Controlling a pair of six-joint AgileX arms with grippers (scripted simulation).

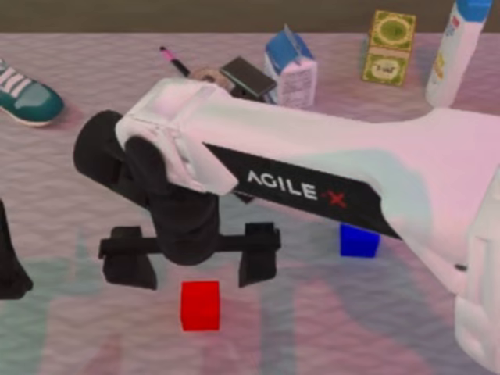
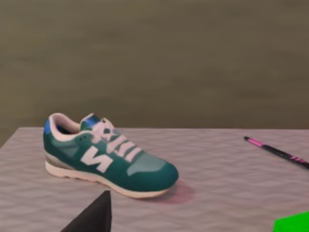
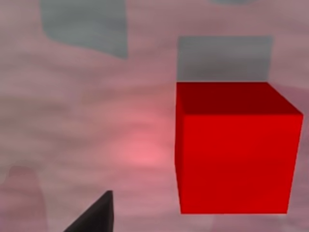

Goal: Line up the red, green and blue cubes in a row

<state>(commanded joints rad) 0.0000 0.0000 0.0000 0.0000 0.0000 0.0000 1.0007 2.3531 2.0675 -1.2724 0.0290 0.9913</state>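
Observation:
The red cube (image 1: 200,305) rests on the table near the front; it fills much of the right wrist view (image 3: 236,150). My right gripper (image 1: 194,275) hovers open just above and behind it, one finger (image 1: 129,267) to each side, nothing between them. One dark fingertip (image 3: 99,215) shows in the right wrist view. The blue cube (image 1: 359,240) sits farther right, partly under the right arm. The green cube (image 2: 292,223) shows only as a corner in the left wrist view; the top view hides it. My left gripper (image 1: 11,269) is parked open at the table's left edge.
A teal sneaker (image 1: 27,98) lies at the back left. A pink-and-black pen (image 1: 173,61), a dark flat object (image 1: 246,76), a blue-white carton (image 1: 291,69), a green-yellow box (image 1: 388,47) and a white bottle (image 1: 453,51) line the back edge.

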